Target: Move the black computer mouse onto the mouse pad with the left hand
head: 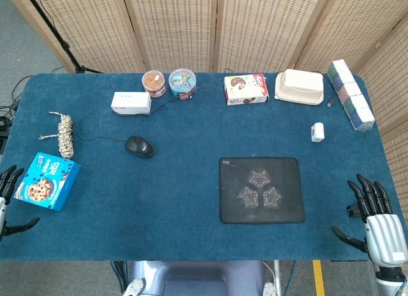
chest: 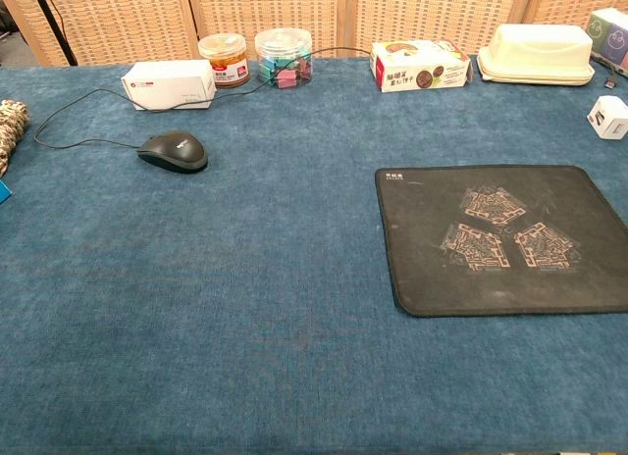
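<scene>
Glossy black plastic mouse [chest: 173, 149]; matt black pad [chest: 500, 237]; fuzzy blue cloth table [chest: 245, 328].

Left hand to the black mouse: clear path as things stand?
Probably not. The left hand sits open at the table's near-left edge; the mouse lies on bare cloth further in. The blue cookie box sits on the direct line, the rope bundle nearby but off it.

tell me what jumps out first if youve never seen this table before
The black mouse pad with its pale triangular pattern stands out most, lying right of centre on the blue table. The black computer mouse sits apart from it to the left, its cable trailing back toward a white box. Both robot hands rest open at the near corners, the left robot hand beside a blue cookie box and the right robot hand opposite.
</scene>
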Motion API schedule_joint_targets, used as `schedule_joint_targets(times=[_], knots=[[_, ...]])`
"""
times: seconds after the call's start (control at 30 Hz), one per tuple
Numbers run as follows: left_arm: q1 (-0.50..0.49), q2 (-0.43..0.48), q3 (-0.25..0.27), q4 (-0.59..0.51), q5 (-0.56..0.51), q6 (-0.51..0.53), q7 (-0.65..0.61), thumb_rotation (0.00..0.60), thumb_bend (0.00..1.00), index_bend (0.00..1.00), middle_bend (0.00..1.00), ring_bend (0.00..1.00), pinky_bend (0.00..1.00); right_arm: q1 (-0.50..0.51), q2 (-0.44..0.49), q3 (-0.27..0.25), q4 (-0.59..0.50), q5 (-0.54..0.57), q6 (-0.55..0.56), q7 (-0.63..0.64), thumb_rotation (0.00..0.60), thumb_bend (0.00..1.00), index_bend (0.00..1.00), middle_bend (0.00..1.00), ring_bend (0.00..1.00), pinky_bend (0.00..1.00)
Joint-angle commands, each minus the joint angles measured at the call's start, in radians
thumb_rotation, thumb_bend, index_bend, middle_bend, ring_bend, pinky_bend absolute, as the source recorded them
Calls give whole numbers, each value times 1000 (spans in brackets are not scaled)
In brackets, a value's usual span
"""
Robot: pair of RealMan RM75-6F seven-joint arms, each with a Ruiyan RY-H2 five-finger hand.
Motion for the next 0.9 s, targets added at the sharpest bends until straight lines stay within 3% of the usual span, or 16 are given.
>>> schedule_joint_targets(times=[0.03,0.47,0.67,0.77,0.9], knots=[[1,1,1,-1,2,1,0,600,6,0,0,0,0,-2,1,-2,-1,-3,3,1,600,21,61,0,0,0],[1,0,15,0,36,0,1,600,6,0,0,0,0,-8,7,0,-8,-9,18,9,600,21,45,0,0,0],[-20,15,34,11,162,12,-36,600,6,0,0,0,0,-4,-1,9,5,24,-2,-1,600,21,38,0,0,0],[-62,7,8,17,182,-10,18,600,5,0,0,0,0,1,-6,13,8,32,-10,-4,600,21,37,0,0,0],[-167,7,-47,1,155,-131,86,600,3,0,0,0,0,5,-8,17,12,42,-20,-4,600,21,36,0,0,0]])
